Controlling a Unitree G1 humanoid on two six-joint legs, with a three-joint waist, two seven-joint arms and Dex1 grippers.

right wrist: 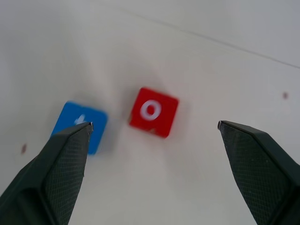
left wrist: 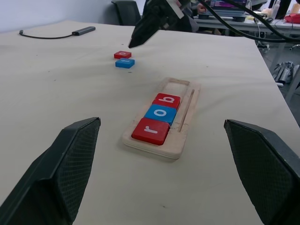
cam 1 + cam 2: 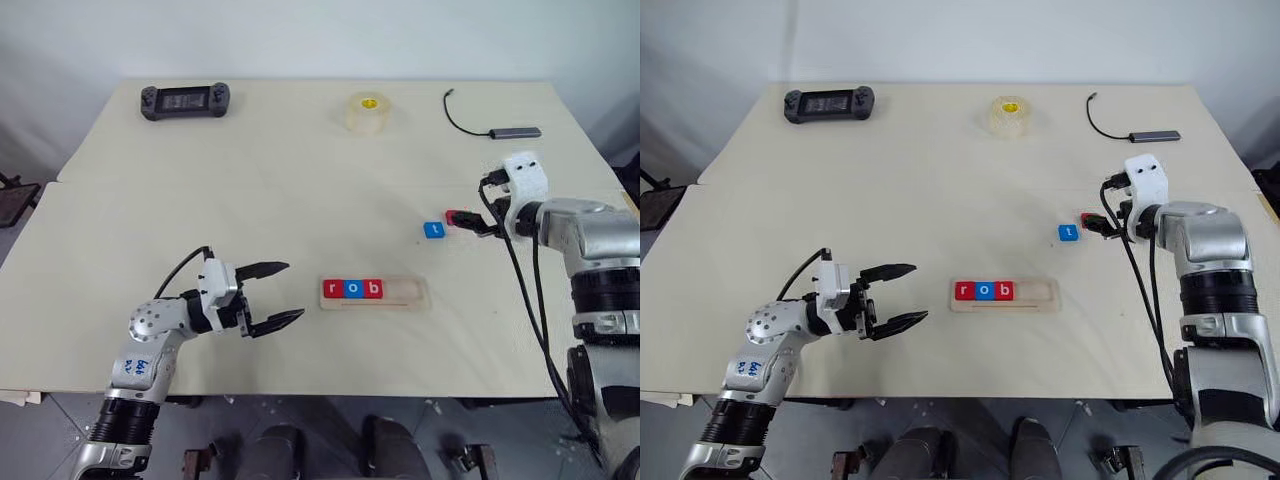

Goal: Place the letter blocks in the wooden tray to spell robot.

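The wooden tray [image 3: 412, 293] lies near the table's front middle, with a red r [image 3: 332, 289], a blue o [image 3: 352, 289] and a red b [image 3: 372, 289] in its left half. Farther back to the right lie the blue t block [image 3: 433, 230] and, just beyond it, the red o block [image 1: 153, 111]. My right gripper [image 3: 478, 222] hovers open right over the red o, tilted down, touching neither block. My left gripper [image 3: 275, 295] is open and level, left of the tray, holding nothing. In the left wrist view the tray [image 2: 187, 117] lies ahead between its fingers.
A black game controller [image 3: 185, 100] sits at the far left, a clear tape roll [image 3: 368, 111] at the far middle, and a grey hub with a black cable [image 3: 512, 131] at the far right. The right half of the tray's groove is bare.
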